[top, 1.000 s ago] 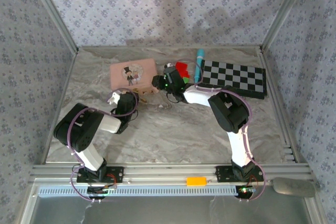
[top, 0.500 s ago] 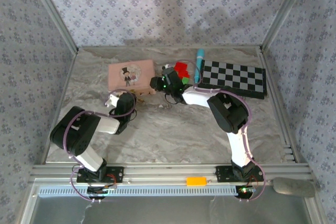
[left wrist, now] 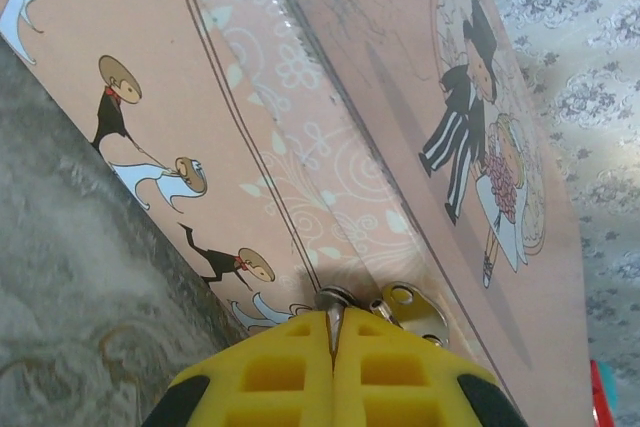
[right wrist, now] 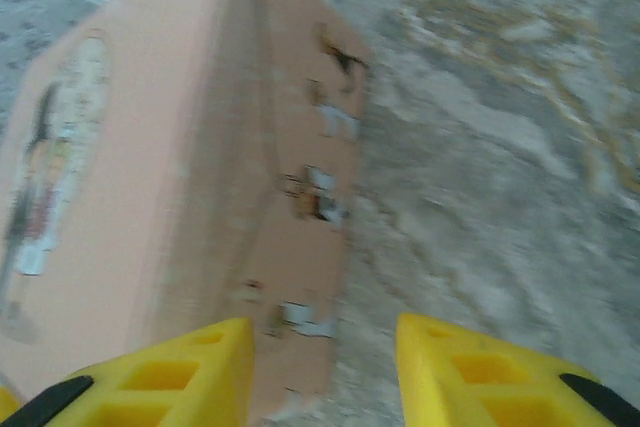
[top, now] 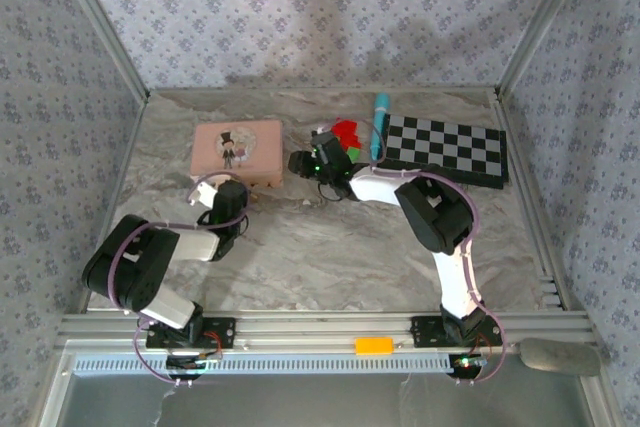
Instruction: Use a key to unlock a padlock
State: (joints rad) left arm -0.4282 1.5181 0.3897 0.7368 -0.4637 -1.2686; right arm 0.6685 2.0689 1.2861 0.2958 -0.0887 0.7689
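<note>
At left gripper (left wrist: 332,325), pads pressed together: side wall of pink box (left wrist: 330,117) directly ahead, right at the fingertips; blocked forward. Bare table (left wrist: 70,277) open to its left along that wall.

At right gripper (right wrist: 325,352), jaws apart: box end just ahead of one finger (right wrist: 170,372); open marbled table ahead of the other.

Close by right wrist, toward far wall: red and green blocks (top: 347,134), blue pen (top: 379,117), checkerboard (top: 445,147). Wide free room on near side, between both arms.
</note>
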